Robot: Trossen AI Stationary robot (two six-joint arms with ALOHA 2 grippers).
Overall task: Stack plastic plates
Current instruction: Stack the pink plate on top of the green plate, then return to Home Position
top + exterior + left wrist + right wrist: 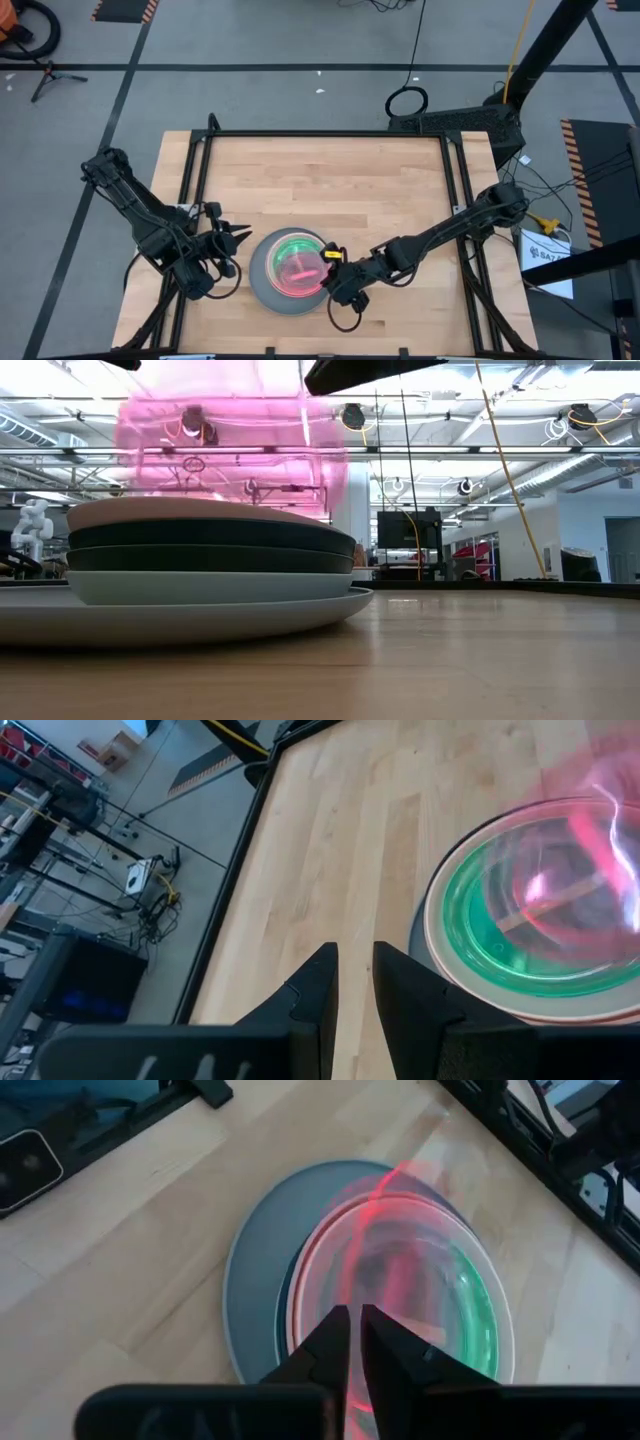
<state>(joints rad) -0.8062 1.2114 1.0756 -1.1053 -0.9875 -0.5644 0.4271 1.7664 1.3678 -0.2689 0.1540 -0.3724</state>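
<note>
A stack of plates stands at the table's near middle: a large grey plate at the bottom, then light blue, black and dark teal plates and a pale one. A lime green dish lies on top. My right gripper is shut on a see-through pink-red dish over the stack's right side; the dish shows blurred in the low view. My left gripper waits just left of the stack, empty, with a narrow gap between its fingers. My right gripper pinches the pink-red dish's rim on the stack's right side between its two fingers. The fingers come slanting down from the table's right. The dish sits tilted over the green dish; whether its lower part touches the stack, I cannot tell.
Black rails run along the table's left, right and far sides. Bare wooden table lies beyond the stack toward the far edge. The room's floor with cables shows past the table.
</note>
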